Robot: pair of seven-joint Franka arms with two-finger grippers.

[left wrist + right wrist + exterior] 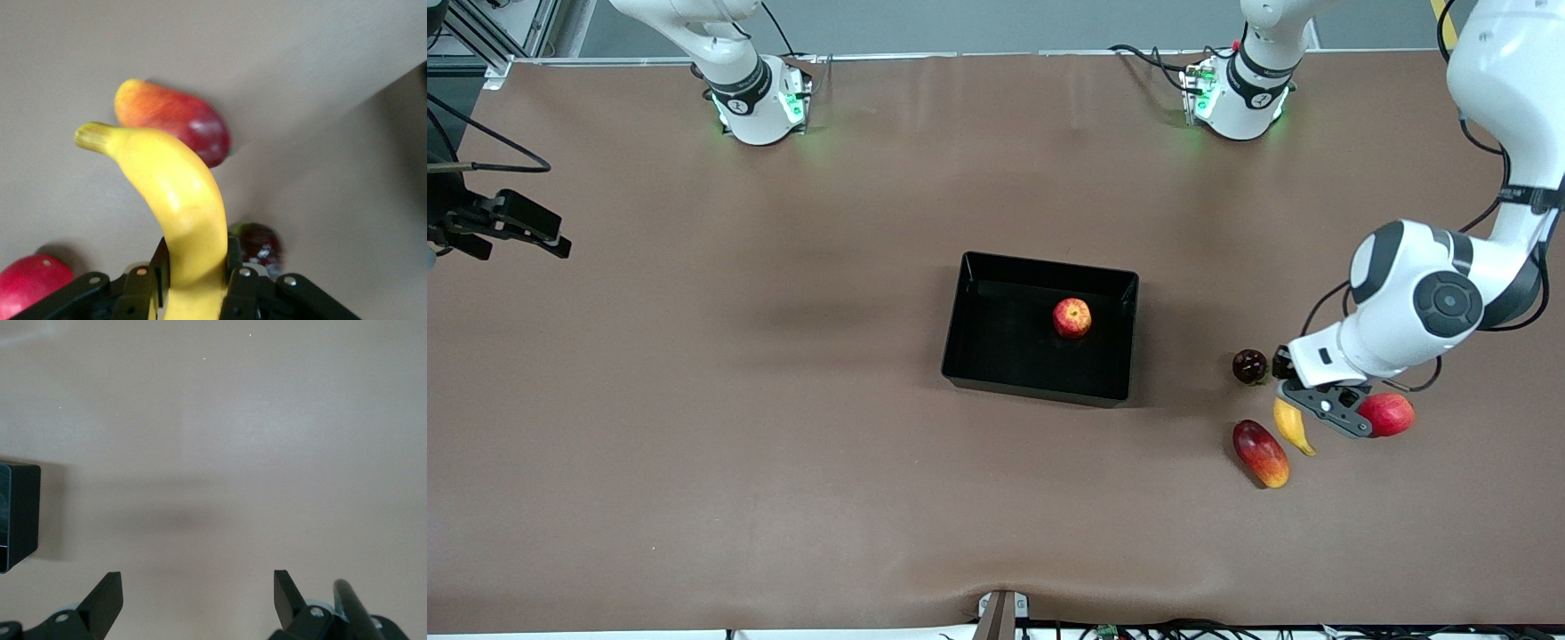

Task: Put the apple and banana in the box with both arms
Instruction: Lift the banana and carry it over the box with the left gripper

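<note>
Both fingers (pixel 148 283) of left hand (pixel 193 280) pinch the banana (pixel 180 213).

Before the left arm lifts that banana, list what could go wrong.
1. The left claw is shut on the banana near one end, so the long free end may swing or slip.
2. The mango, the pinkish-red fruit and the dark fruit lie close by and could get knocked.
3. The apple already sits in the box; a dropped banana might hit it.
</note>
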